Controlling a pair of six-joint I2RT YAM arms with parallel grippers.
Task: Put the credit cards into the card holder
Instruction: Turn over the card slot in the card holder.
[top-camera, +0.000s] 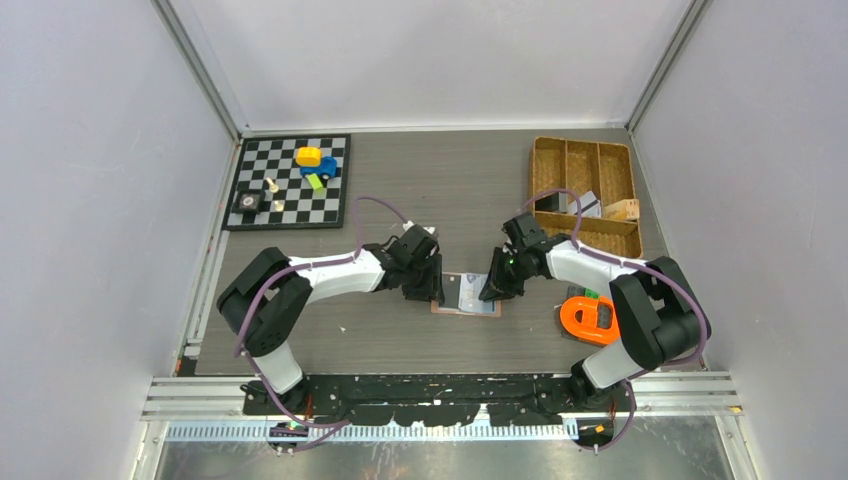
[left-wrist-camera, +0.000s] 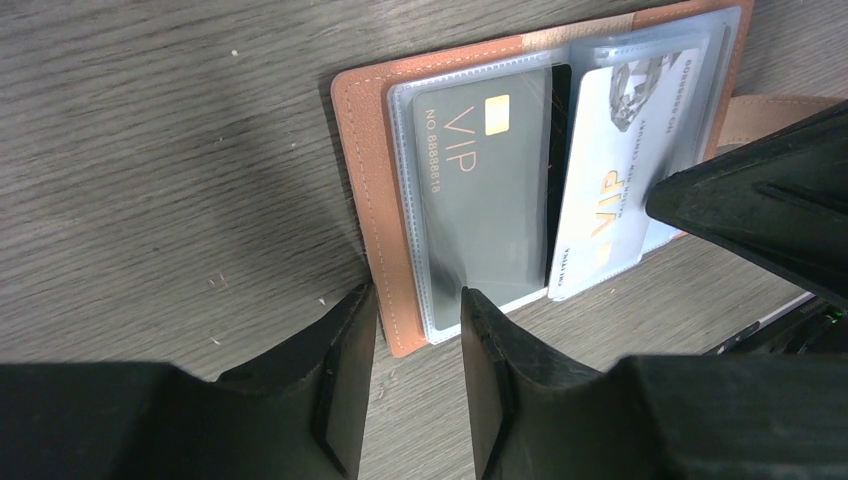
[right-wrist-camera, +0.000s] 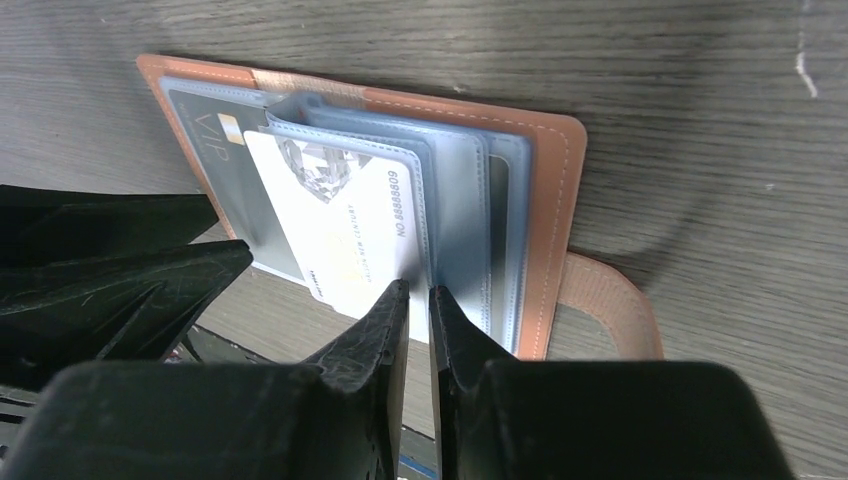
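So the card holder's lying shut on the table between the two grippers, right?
No, the card holder lies open on the table between the left gripper and right gripper; the left wrist view shows its clear sleeves, dark card and pale card.

Salmon-pink card holder (left-wrist-camera: 372, 190), grey card (left-wrist-camera: 480, 190)

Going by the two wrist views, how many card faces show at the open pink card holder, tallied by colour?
Dark grey VIP card: 1
White VIP card: 1
Total: 2
A dark edge between them may be a third card; the views do not settle it.
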